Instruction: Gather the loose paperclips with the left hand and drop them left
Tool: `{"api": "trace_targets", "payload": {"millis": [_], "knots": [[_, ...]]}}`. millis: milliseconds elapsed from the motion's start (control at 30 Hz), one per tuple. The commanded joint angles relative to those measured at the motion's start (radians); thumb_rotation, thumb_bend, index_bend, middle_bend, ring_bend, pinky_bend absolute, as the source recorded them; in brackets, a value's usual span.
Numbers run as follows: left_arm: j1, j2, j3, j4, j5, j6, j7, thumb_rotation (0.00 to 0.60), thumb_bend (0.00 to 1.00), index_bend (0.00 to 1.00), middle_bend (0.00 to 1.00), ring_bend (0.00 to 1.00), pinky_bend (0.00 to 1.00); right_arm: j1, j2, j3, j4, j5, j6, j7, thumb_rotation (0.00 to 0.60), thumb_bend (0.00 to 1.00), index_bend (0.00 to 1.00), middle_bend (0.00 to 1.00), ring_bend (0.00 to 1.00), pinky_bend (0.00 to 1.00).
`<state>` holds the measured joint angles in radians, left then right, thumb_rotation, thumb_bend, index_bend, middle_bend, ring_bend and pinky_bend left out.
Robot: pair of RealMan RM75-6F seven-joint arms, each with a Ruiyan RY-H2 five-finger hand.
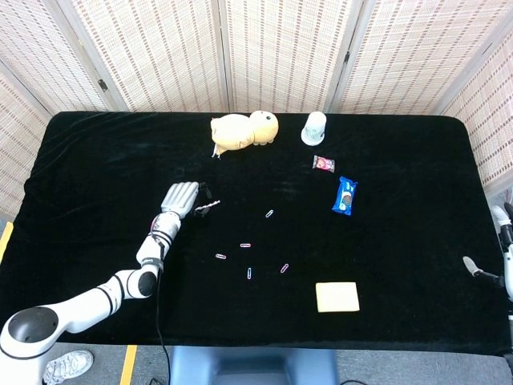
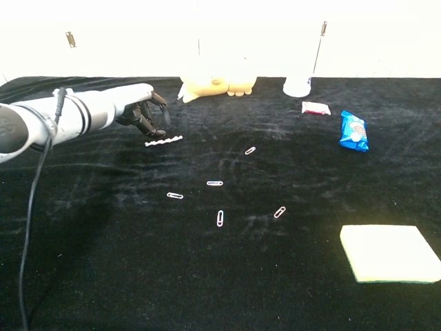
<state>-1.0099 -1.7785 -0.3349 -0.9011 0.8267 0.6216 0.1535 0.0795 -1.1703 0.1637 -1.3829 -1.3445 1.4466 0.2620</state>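
Five loose clips lie scattered mid-table on the black cloth [image 1: 96,152]: nearest the front edge one at [image 2: 220,218] and another [image 2: 279,212], then a pair [image 2: 175,196] and [image 2: 214,183], and farther back one [image 2: 250,150]. A yellow pad [image 2: 389,253] sits near the front right corner, with bare cloth between it and the clips. Beyond the clips a linked chain [image 2: 164,141] lies just beside the left hand [image 1: 181,198], whose dark fingers [image 2: 148,121] curl downward, apart, holding nothing; whether they touch the chain is hard to tell. The right hand [image 1: 503,257] is cut off at the right edge, so its state cannot be told. Farther right lie a blue packet [image 1: 345,196] and a small red wrapper [image 1: 323,164]. Along the back edge rest a yellow plush [image 1: 244,131] and a white cup [image 1: 314,127], washed out by glare in the chest view.
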Motion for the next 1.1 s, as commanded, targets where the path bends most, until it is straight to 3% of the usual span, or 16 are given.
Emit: {"api": "trace_targets", "payload": {"millis": [33,1100], "knots": [[-0.019,-0.031,0.001,0.051,-0.004,-0.020,-0.006,0.600,0.42,0.45,1.00,1.00,1.00,-0.001,0.001,0.001,0.000,0.001,-0.001,0.002,0.600,0.23,0.00,0.00,0.03,0.01],[-0.073,-0.146,-0.003,0.274,0.060,-0.115,-0.071,0.600,0.42,0.48,1.00,1.00,1.00,-0.018,0.012,0.006,-0.005,0.009,-0.010,0.022,0.600,0.24,0.00,0.00,0.03,0.01]]}}
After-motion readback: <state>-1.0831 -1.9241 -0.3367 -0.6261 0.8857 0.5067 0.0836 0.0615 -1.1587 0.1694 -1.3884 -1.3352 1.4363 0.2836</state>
